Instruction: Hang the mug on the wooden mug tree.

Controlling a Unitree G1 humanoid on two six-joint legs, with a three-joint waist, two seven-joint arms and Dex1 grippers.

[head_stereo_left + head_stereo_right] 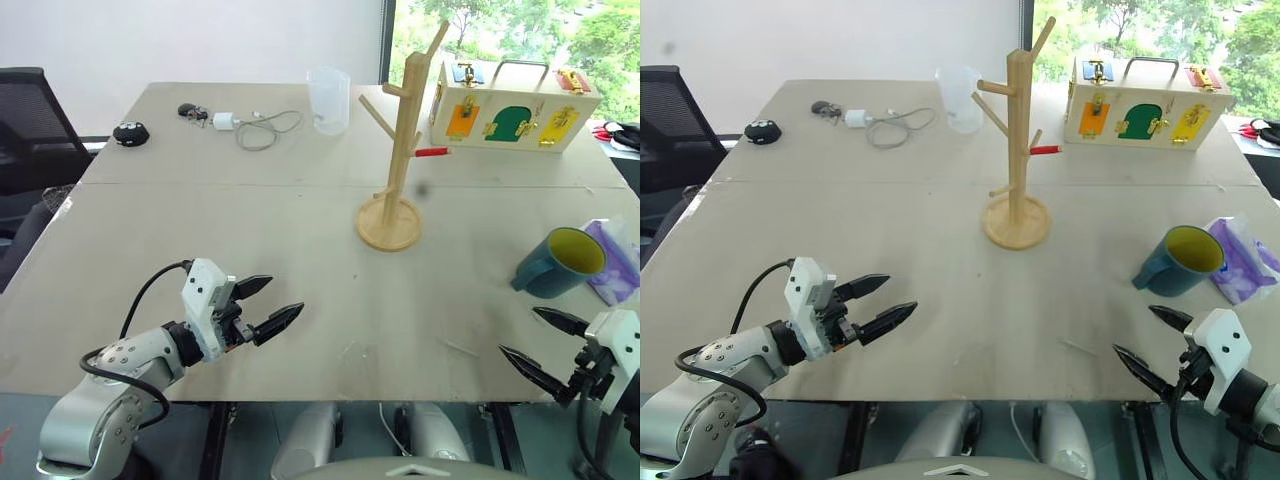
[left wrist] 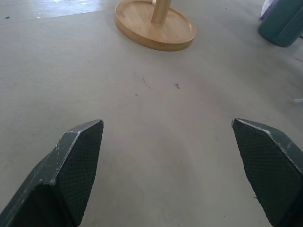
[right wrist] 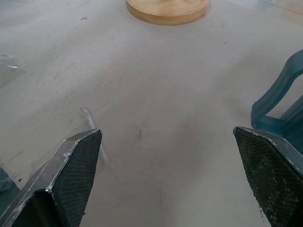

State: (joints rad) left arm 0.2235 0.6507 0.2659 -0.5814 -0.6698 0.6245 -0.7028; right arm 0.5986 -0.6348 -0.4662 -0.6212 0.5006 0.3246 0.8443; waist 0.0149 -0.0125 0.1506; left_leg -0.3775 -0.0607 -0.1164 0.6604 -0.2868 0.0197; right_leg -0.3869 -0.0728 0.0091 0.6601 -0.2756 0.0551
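Left pincer: we've got our left pincer (image 1: 265,304) hovering low over the near part of the table (image 1: 300,230), fingers spread wide, nothing between them.
Right pincer: our right pincer (image 1: 542,345) sits at the near right edge of the table, fingers spread wide too, and it's empty.
Mug: there's the mug (image 1: 557,262), teal outside, yellow-green inside, standing upright with its mouth facing up. It stands just ahead of our right pincer, apart from the fingers. From the right wrist we catch its handle (image 3: 279,97) just past one fingertip, no contact.
Mug tree: the wooden mug tree (image 1: 396,150) stands upright on its round base, ahead of both pincers and roughly between them, well beyond the left one and further out than the mug. Its pegs are bare.
Purple packet: a purple packet (image 1: 620,255) lies right behind the mug, touching or nearly so, we can't tell which.
Far side: beyond the tree, well away from both pincers, we see a clear measuring cup (image 1: 329,99), a white box with coloured doors (image 1: 510,108), a charger with its cable (image 1: 250,126) and a small black object (image 1: 131,133).
Red peg: one of the tree's own pegs is red, sticking out from its trunk.
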